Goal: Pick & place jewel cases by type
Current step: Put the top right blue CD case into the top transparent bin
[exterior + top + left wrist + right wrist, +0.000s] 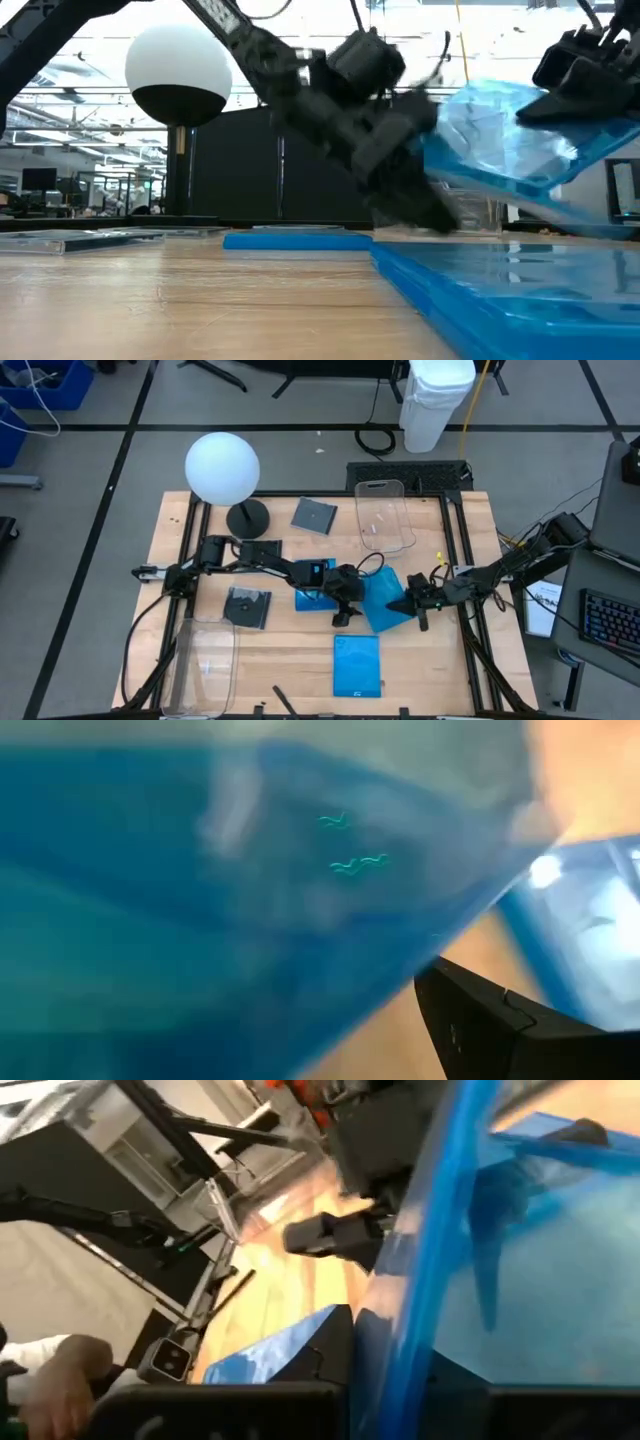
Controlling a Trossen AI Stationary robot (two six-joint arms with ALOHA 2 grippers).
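Your bench (290,660) is carrying two clear bins, one (385,515) at the far edge and one (205,660) at the near left corner, with the white globe lamp (222,468) standing at the far left. Your right hand (408,603) is clenched on a blue jewel case (383,601), holding it tilted above the bench. Your left hand (345,610) is sitting just beside that case with its fingers spread, grasping nothing that shows. Another blue case (357,666) is lying flat near the front, and a third (312,598) is lying under the left arm. Dark cases are lying by the lamp base (262,549), near the far bin (314,515) and left of centre (247,608).
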